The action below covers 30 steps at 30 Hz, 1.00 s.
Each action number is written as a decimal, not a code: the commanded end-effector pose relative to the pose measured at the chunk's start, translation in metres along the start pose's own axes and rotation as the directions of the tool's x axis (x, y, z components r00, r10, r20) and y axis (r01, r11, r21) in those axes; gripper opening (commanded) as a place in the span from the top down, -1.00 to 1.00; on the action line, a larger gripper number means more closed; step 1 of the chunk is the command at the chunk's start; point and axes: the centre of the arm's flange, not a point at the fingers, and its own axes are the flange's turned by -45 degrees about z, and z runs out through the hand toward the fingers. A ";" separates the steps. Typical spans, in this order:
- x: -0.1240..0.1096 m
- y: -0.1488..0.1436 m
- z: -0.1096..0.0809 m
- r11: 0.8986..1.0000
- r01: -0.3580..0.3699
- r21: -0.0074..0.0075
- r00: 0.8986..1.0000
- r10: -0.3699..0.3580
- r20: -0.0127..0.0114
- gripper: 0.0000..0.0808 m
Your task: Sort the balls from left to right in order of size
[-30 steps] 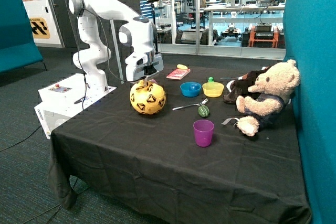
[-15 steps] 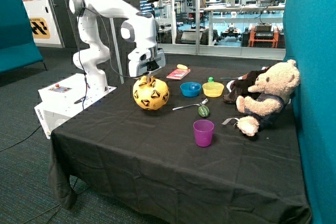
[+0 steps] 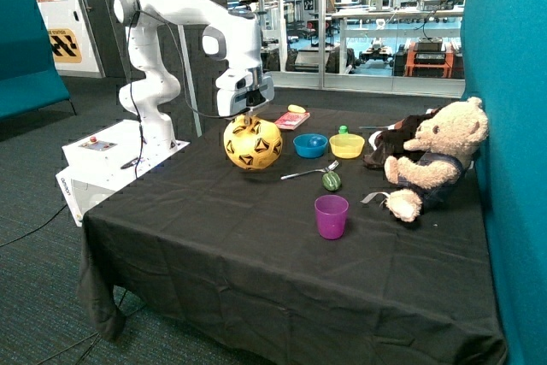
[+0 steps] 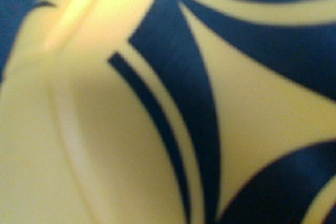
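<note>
1. The gripper (image 3: pixel 248 114) is pinched on the top of the yellow ball (image 3: pixel 253 144), which is held just above the black table (image 3: pixel 256 237).
2. The wrist view is filled by the ball's yellow-and-black surface.
3. A small green ball (image 3: pixel 332 180) is seen beside a fork (image 3: pixel 308 172), near the purple cup (image 3: pixel 332 215).

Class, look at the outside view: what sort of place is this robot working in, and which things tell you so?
Probably a robotics lab or demo area in an open office-like building. The robot arm stands on a white control box beside a cloth-covered table, and glass partitions behind show workbenches with equipment.
</note>
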 end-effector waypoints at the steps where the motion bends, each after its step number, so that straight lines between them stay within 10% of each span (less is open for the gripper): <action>1: 0.003 -0.023 -0.012 1.000 0.031 0.000 1.000 -0.031 0.000 1.00; 30: -0.003 -0.140 -0.021 0.975 0.223 0.000 0.975 -0.223 0.000 1.00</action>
